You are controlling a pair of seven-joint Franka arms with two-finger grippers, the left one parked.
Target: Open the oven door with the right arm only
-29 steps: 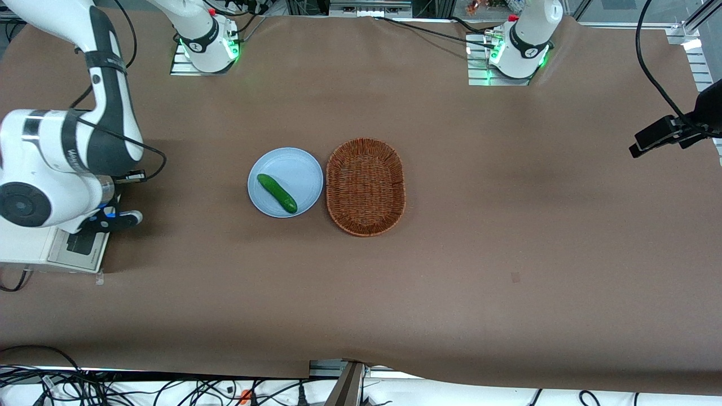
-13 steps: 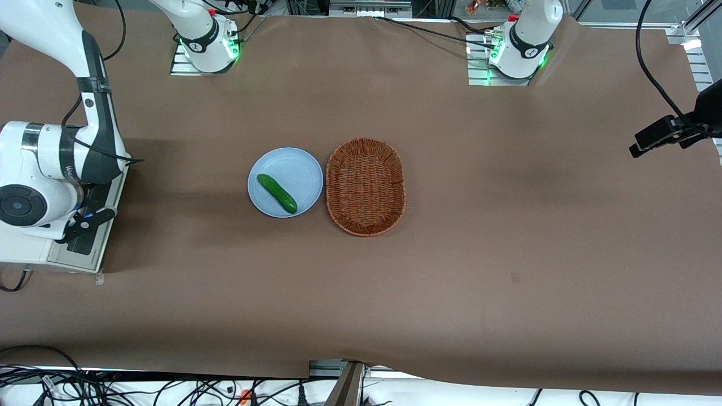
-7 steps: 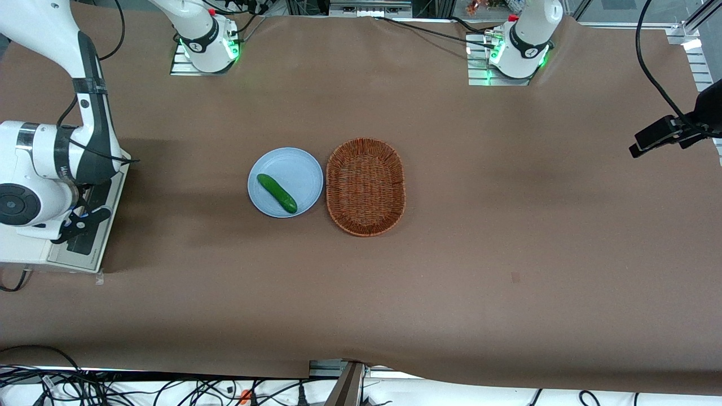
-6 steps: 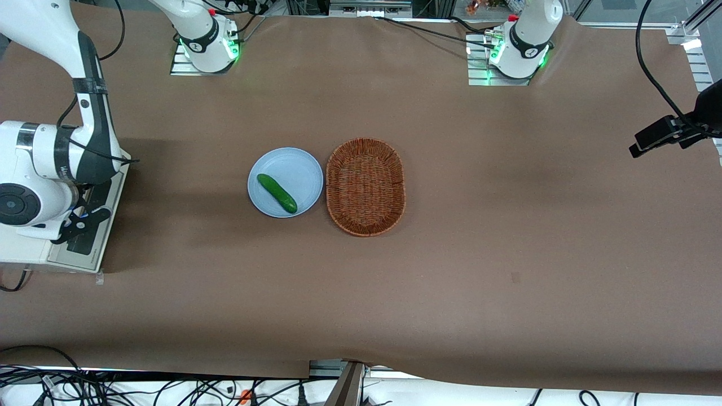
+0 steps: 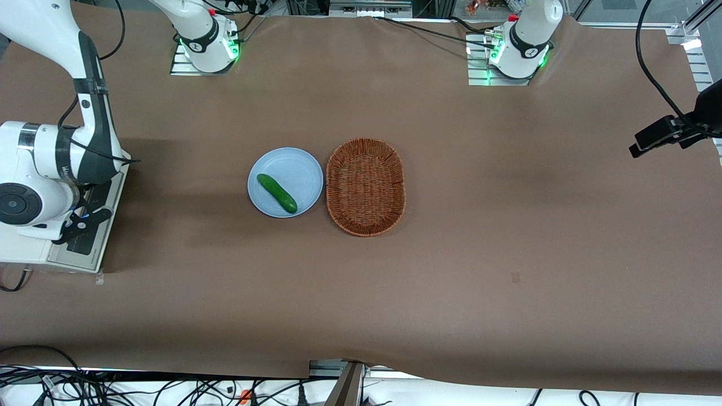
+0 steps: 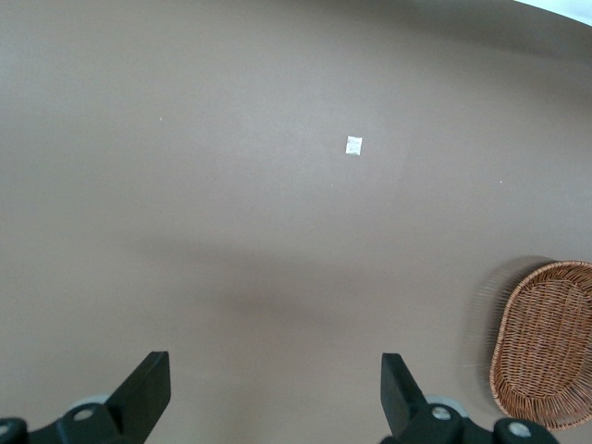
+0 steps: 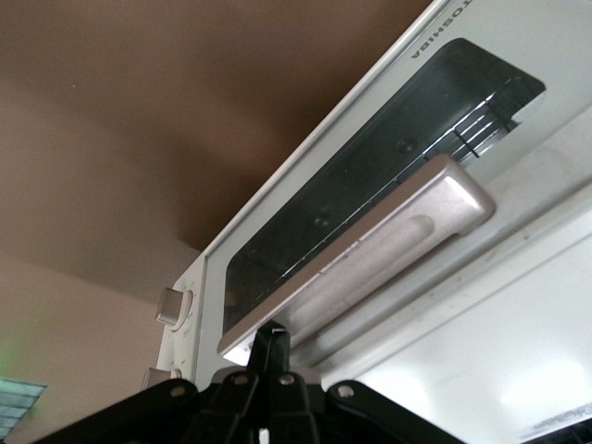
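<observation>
The white toaster oven (image 5: 22,254) stands at the working arm's end of the table. Its oven door (image 7: 361,176), a silver frame around dark glass, lies against the oven front as far as I can see. The silver bar handle (image 7: 370,250) runs along the door's upper edge. The right arm (image 5: 45,163) hangs over the oven. My gripper (image 7: 271,340) is shut, fingertips pressed together with nothing between them, touching the top side of the handle at the end nearest the two knobs (image 7: 173,305). In the front view the gripper (image 5: 84,221) sits just before the door (image 5: 93,242).
A light blue plate (image 5: 293,169) with a green cucumber (image 5: 277,193) sits mid-table, beside an oval wicker basket (image 5: 365,186), also in the left wrist view (image 6: 546,342). A black gripper sticks in at the parked arm's end.
The right arm swung from over the table in toward the oven, bringing the gripper up against the door handle. Over the last half second it has hardly moved.
</observation>
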